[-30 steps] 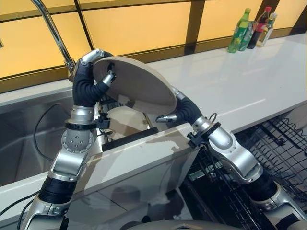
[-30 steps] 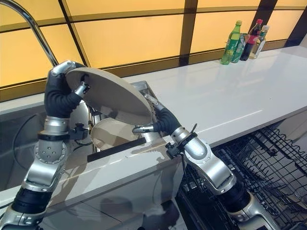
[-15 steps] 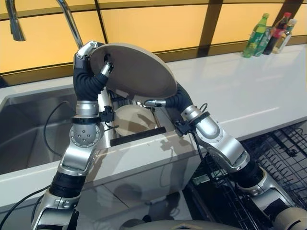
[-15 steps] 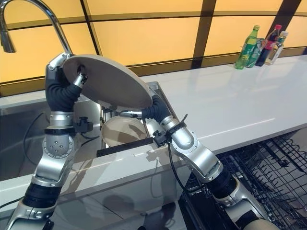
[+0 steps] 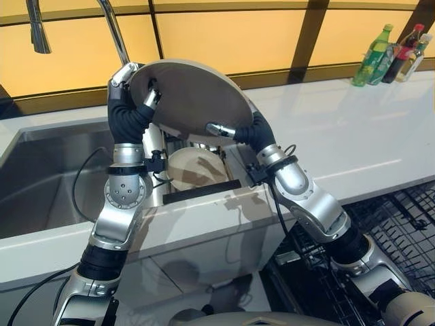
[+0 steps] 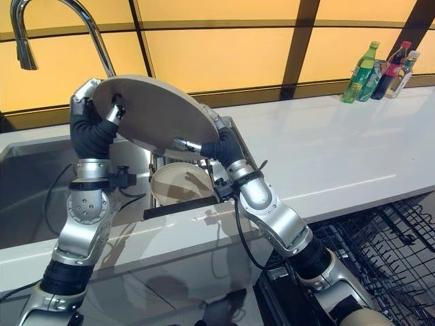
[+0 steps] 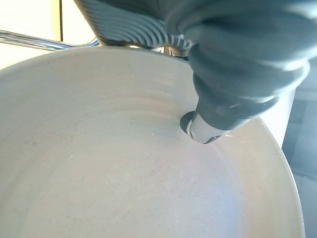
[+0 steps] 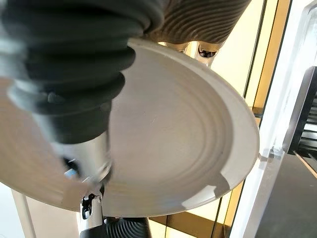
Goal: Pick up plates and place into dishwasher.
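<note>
The dishwasher rack [image 5: 401,224] stands open nearest, low on the right. Beyond the table [image 5: 353,146], a second plate [image 5: 194,170] waits in the sink rack. Above it the left hand [image 5: 132,102] carries the plate, fingers curled on the rim; the right hand is starting to close on the opposite rim. The plate is tilted, so it could slip and strike the faucet [image 5: 112,27] behind.
</note>
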You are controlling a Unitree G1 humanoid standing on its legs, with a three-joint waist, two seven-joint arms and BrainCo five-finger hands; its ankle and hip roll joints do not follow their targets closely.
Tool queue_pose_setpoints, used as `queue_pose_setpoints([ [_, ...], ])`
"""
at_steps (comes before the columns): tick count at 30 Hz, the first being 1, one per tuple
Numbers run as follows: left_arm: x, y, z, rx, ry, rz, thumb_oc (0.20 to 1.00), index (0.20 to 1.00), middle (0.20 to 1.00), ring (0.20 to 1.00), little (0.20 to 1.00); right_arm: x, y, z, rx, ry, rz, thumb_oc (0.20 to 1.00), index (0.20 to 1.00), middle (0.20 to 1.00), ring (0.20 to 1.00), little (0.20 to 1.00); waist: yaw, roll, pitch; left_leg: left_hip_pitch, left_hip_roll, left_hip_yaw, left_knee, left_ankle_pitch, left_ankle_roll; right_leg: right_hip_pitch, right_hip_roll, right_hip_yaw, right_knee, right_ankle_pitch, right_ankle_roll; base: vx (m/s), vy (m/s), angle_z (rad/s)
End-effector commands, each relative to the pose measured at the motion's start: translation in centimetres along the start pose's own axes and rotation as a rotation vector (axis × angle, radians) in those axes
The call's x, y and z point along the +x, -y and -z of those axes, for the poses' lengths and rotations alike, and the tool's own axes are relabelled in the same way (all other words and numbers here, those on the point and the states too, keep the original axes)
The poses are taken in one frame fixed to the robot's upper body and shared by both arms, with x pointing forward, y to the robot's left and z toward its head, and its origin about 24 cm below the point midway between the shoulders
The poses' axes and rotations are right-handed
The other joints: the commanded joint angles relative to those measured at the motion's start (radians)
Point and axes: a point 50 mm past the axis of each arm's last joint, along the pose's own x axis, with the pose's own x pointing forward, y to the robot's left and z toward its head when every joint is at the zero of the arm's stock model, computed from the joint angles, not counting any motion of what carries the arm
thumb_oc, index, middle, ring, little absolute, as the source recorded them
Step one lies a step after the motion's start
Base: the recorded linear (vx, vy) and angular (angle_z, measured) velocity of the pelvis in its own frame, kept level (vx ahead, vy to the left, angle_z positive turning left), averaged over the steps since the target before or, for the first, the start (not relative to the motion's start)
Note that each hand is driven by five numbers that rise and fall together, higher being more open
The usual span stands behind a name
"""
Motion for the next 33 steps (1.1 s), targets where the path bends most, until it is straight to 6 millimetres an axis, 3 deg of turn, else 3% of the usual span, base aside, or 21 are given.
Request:
queue_pose_setpoints([
  [1, 0.2, 2.9, -0.1, -0.101, 0.021, 0.119, 0.200, 0.200, 0.200, 0.200, 0.200, 1.0, -2.1, -3.4, 0.124, 0.160, -0.122, 0.200, 0.200, 0.200, 0.200, 0.200, -0.005, -0.008, -0.072, -0.024, 0.025, -0.029, -0.011, 0.032, -0.013, -0.079, -0.042, -0.007, 0.107, 0.018, 0.054, 0.01, 0.016, 0.05],
  [12, 0.3, 2.7, 0.0, -0.101, 0.019, 0.112, 0.200, 0.200, 0.200, 0.200, 0.200, 0.8, -2.1, -1.2, 0.069, 0.018, -0.178, 0.200, 0.200, 0.200, 0.200, 0.200, -0.005, -0.017, -0.076, -0.022, 0.017, -0.039, -0.019, 0.037, -0.008, -0.077, -0.039, -0.008, 0.106, 0.020, 0.053, 0.00, 0.016, 0.06],
  [19, 0.0, 2.5, 0.6, -0.088, -0.012, 0.086, 0.200, 0.200, 0.200, 0.200, 0.200, 0.5, -0.9, -0.9, 0.052, 0.012, -0.147, 0.200, 0.200, 0.200, 0.200, 0.200, -0.015, -0.022, -0.073, -0.020, 0.019, -0.026, -0.021, 0.036, -0.006, -0.079, -0.037, -0.004, 0.108, 0.020, 0.054, 0.00, 0.000, 0.00],
  [20, 0.0, 2.3, 0.7, -0.077, -0.018, 0.066, 0.354, 0.354, 0.354, 0.354, 0.354, 0.5, -0.5, -0.9, 0.041, 0.013, -0.130, 0.200, 0.200, 0.200, 0.200, 0.200, -0.018, -0.022, -0.073, -0.020, 0.019, -0.022, -0.022, 0.036, -0.007, -0.080, -0.036, -0.003, 0.108, 0.020, 0.054, -0.03, 0.019, 0.00],
  [21, 0.1, 2.1, 0.9, -0.082, -0.033, 0.057, 0.645, 0.645, 0.645, 0.645, 0.645, 0.4, -0.1, -0.9, 0.030, 0.013, -0.115, 0.200, 0.200, 0.200, 0.200, 0.200, -0.020, -0.023, -0.073, -0.020, 0.020, -0.019, -0.023, 0.036, -0.007, -0.080, -0.036, -0.002, 0.109, 0.020, 0.054, -0.04, 0.022, -0.01],
  [22, 0.1, 1.6, 1.0, -0.077, -0.043, 0.060, 1.000, 1.000, 1.000, 1.000, 1.000, 0.3, 0.5, -0.9, 0.013, 0.012, -0.096, 0.200, 0.200, 0.200, 0.200, 0.200, -0.023, -0.023, -0.074, -0.019, 0.021, -0.014, -0.024, 0.036, -0.007, -0.081, -0.036, -0.002, 0.110, 0.019, 0.055, -0.03, 0.023, -0.01],
  [33, 2.8, -6.8, -1.0, 0.234, 0.089, -0.208, 1.000, 1.000, 1.000, 1.000, 1.000, -2.2, 7.7, -1.3, -0.187, -0.005, 0.166, 0.200, 0.200, 0.200, 0.200, 0.200, -0.077, 0.002, -0.089, -0.017, 0.025, 0.025, -0.020, 0.031, -0.010, -0.101, -0.040, 0.031, 0.123, 0.022, 0.057, -0.02, 0.031, -0.06],
])
